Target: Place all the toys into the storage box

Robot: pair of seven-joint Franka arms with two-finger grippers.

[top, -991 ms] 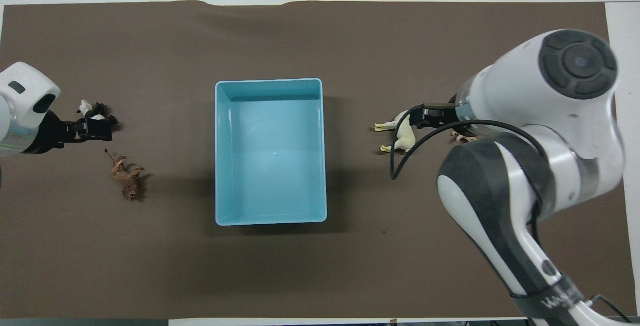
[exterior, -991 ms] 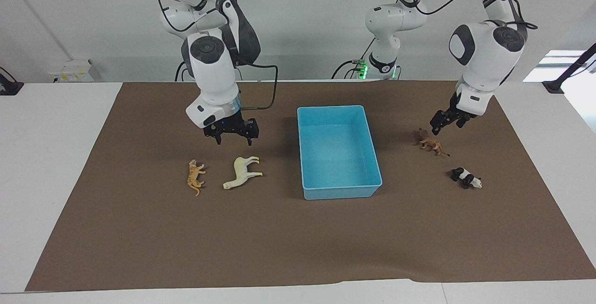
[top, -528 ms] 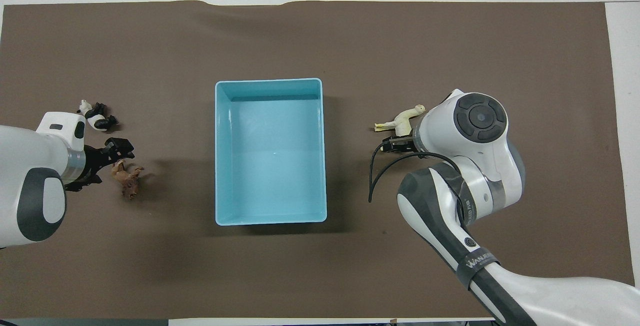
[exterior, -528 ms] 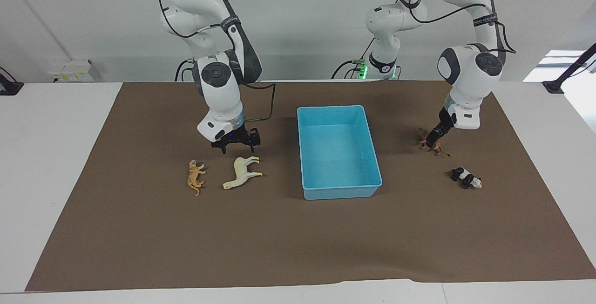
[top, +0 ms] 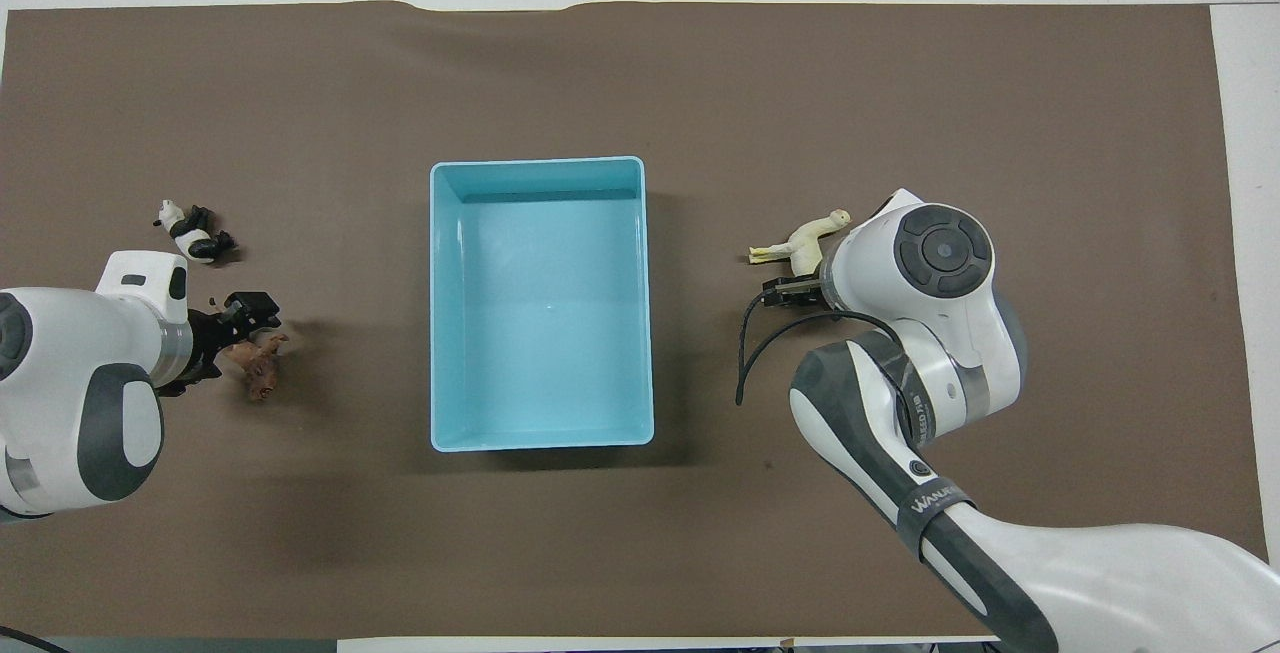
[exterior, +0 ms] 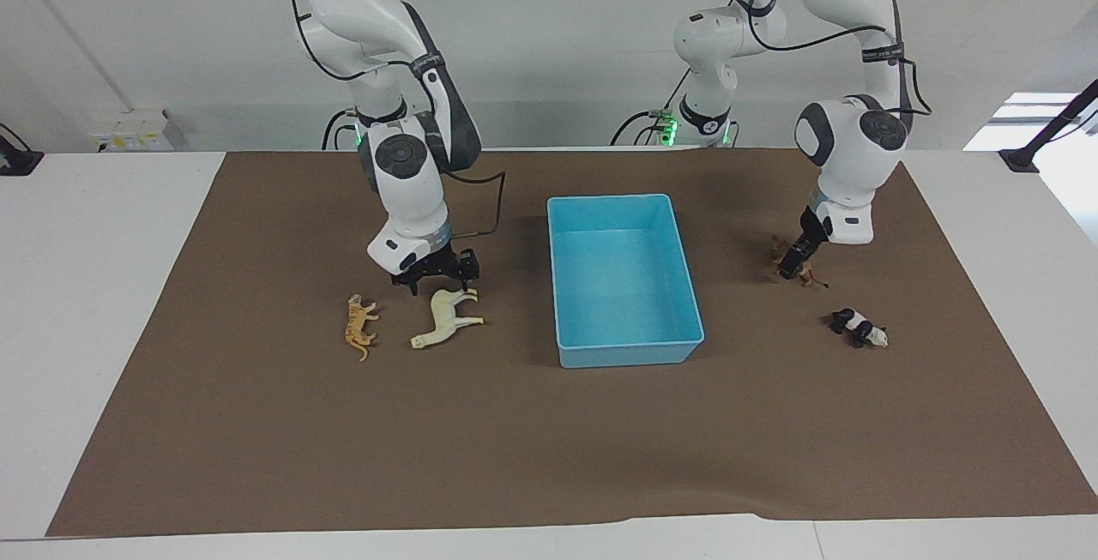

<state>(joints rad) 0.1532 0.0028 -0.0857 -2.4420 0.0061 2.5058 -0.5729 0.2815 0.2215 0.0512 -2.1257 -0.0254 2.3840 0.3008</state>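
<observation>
We see the blue box (exterior: pixel 624 277) at the frame's centre on the brown mat (exterior: pixel 549 440) covering the desk. Centre-left in the facing view, our right tool (exterior: pixel 436 280), fingers apart, sits low over the cream animal (exterior: pixel 446 317), with the tiger (exterior: pixel 359 326) beside it. Centre-right, our left tool (exterior: pixel 794 267) is down at the lion (exterior: pixel 805 273); its fingers are apart. The panda (exterior: pixel 859 328) lies lower right.

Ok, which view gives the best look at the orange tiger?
The facing view: the tiger lies in plain sight on the brown mat, beside the cream animal, toward the right arm's end. In the overhead view the right arm covers the tiger completely; only part of the cream animal shows.
</observation>
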